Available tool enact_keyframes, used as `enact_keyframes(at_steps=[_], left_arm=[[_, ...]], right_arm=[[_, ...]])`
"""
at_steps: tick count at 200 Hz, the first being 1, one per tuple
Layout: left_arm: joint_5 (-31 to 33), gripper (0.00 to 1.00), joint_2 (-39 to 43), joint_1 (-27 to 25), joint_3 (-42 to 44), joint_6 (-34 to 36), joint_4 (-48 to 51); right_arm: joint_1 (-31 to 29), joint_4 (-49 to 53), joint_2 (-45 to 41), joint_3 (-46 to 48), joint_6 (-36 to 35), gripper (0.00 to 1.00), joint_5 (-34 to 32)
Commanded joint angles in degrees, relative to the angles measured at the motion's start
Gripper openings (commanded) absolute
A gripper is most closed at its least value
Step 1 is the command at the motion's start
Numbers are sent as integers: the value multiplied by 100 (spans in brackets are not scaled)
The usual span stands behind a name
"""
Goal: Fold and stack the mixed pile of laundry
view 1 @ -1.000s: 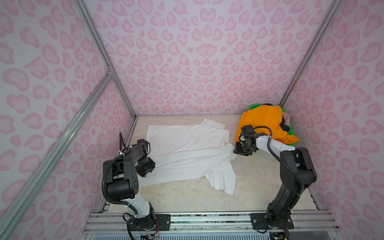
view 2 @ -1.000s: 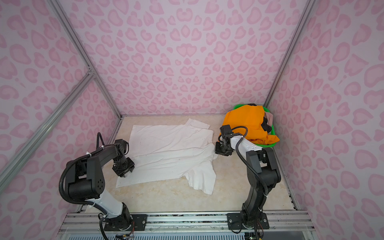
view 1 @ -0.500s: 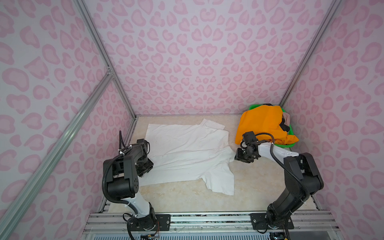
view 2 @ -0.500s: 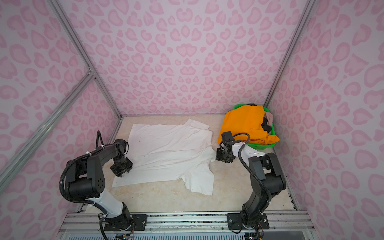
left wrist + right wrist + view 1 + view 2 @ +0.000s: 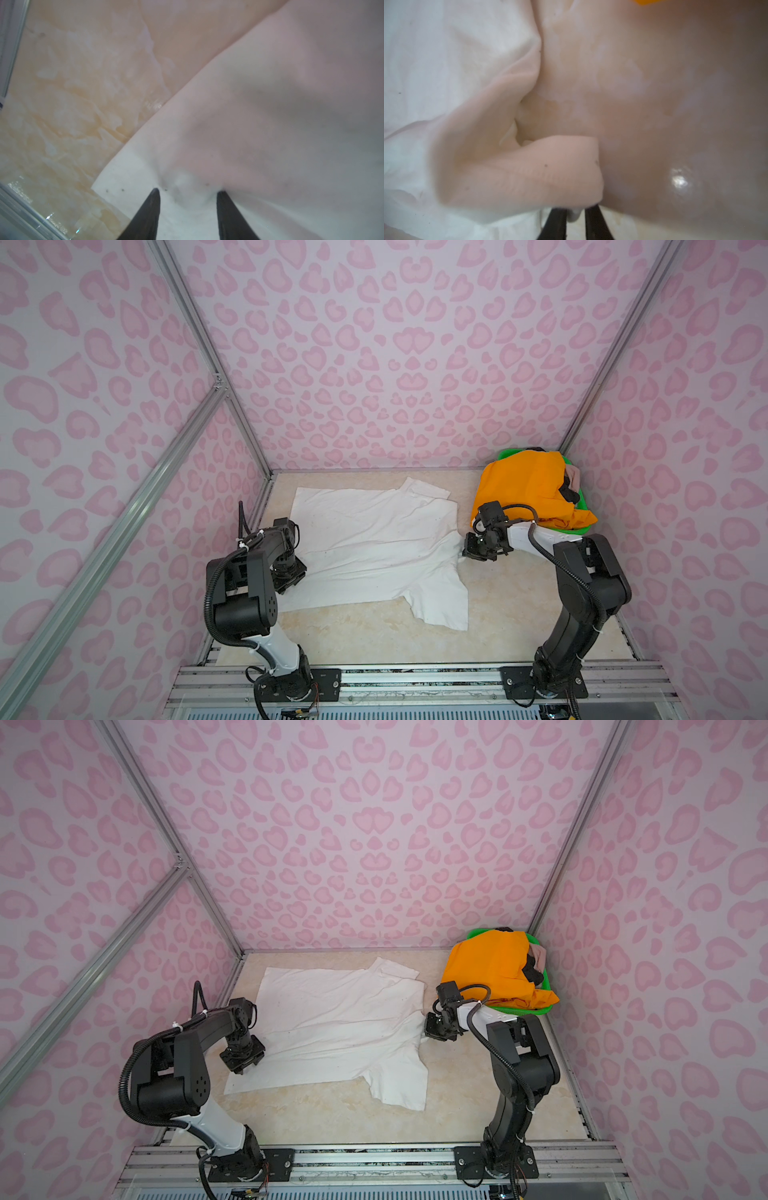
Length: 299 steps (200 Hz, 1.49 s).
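The white T-shirt (image 5: 374,551) (image 5: 336,1027) lies spread on the floor, mostly flat with soft creases. My left gripper (image 5: 291,572) (image 5: 243,1058) stands on its left edge; in the left wrist view the gripper (image 5: 188,192) is open, its tips pressing into the cloth (image 5: 270,124). My right gripper (image 5: 471,549) (image 5: 432,1029) is at the shirt's right edge, and in the right wrist view it (image 5: 576,209) is shut on a rolled bit of the white cloth (image 5: 529,170). Orange shorts (image 5: 528,485) (image 5: 490,965), a black piece (image 5: 567,491) and a beige-pink piece (image 5: 574,475) lie heaped at the back right.
A green basket (image 5: 579,502) (image 5: 523,1011) sits under the heap in the back right corner, just behind the right arm. Pink patterned walls close in three sides. Bare marble floor (image 5: 519,605) shows in front of and to the right of the shirt.
The right gripper has moved slightly left onto the shirt's right edge and shut on it. The shirt lies flatter than a second ago. The left gripper has stayed put.
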<state>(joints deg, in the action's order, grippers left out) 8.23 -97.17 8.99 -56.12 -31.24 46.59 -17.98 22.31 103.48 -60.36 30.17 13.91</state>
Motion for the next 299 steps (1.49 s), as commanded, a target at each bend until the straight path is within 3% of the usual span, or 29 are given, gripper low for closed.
enact_keyframes(at_steps=[1, 56, 93, 124, 147, 168, 215, 252, 299], left_arm=[[82, 47, 75, 13, -13, 4, 68], [126, 47, 113, 15, -140, 66, 179], [59, 47, 121, 16, -224, 101, 226], [5, 47, 151, 19, -244, 119, 254], [-62, 47, 150, 15, -248, 126, 219], [-120, 46, 78, 19, -285, 136, 227], [-93, 46, 89, 12, -413, 141, 313], [-93, 46, 41, 22, -503, 162, 368], [-120, 46, 5, 15, -492, 154, 351]], right_arm=[[3, 677, -268, 252, -252, 2, -177], [-70, 2337, -1756, 827, -1050, 0, 233], [104, 2414, -1829, 336, -1175, 29, 236], [337, 2044, -1089, -732, -1212, 39, 273], [407, 1341, -283, -1442, -976, 39, 204], [409, 987, 729, -2396, -750, 34, -122], [443, 1321, 2403, -4300, -510, 22, -542], [470, 1475, 2746, -4577, -618, 22, -513], [470, 1601, 3050, -4554, -736, 29, -158]])
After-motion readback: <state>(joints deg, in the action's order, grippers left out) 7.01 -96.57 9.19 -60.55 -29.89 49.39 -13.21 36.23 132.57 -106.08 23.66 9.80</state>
